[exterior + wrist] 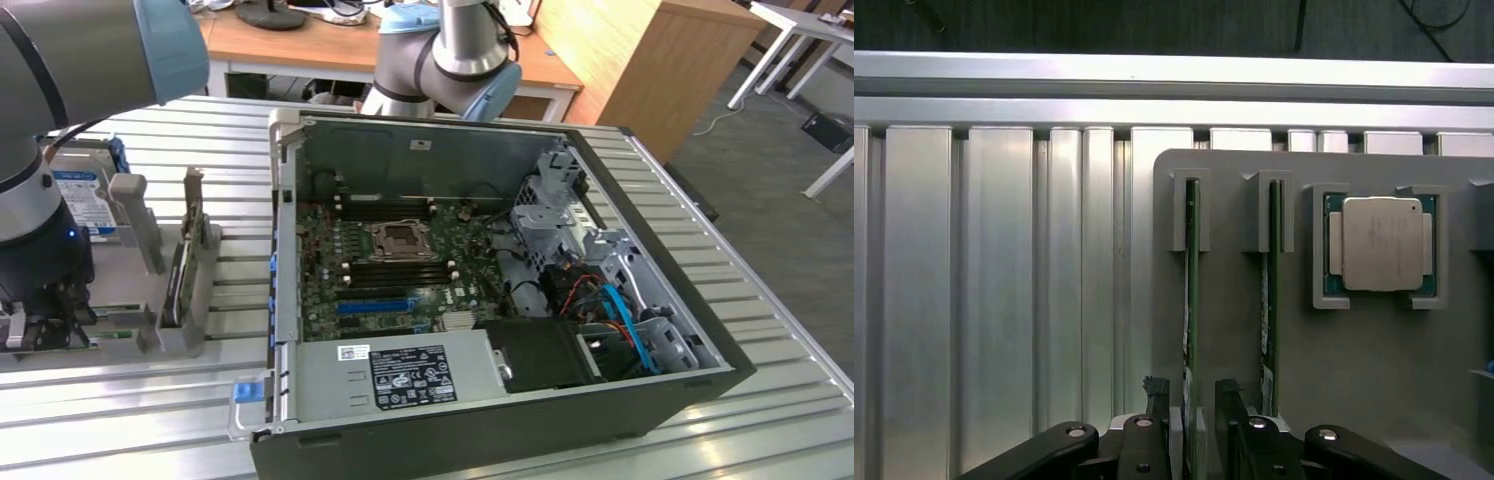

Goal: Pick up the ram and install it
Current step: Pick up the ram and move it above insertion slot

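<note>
Green ram (1191, 290) stands on edge inside the gap of the partly open claw (1194, 388).

The gripper (47, 335) hangs over the grey holder (180, 338) by the edge of the table (134, 425), beside the open computer case (441, 448).

Ram (1192, 280) in tray (1354, 400), beside processor (1381, 243)

power supply label (411, 375), print unreadable
</note>
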### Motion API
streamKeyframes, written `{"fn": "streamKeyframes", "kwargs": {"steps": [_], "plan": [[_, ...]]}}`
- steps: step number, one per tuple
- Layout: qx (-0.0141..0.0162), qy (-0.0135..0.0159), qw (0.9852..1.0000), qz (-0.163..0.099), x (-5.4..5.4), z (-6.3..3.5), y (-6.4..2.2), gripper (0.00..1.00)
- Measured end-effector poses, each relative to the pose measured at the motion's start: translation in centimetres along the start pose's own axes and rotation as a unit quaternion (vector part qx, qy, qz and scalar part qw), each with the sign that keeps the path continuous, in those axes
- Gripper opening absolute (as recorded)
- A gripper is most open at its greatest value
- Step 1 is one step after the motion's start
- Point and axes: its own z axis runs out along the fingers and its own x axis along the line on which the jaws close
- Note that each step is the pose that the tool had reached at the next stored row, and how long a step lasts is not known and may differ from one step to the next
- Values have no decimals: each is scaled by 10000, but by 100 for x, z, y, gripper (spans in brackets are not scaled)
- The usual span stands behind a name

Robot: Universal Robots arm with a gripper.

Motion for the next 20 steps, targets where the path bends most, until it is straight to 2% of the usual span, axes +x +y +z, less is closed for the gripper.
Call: {"fn": "streamKeyframes", "kwargs": {"steps": [9, 11, 15, 20], "plan": [[0, 9, 10000, 0, -14, 26, -1, 32], [1, 20, 10000, 0, -15, 30, -1, 32], [1, 59, 10000, 2, -14, 51, -2, 32], [2, 61, 10000, 3, -26, 64, -1, 32]]}}
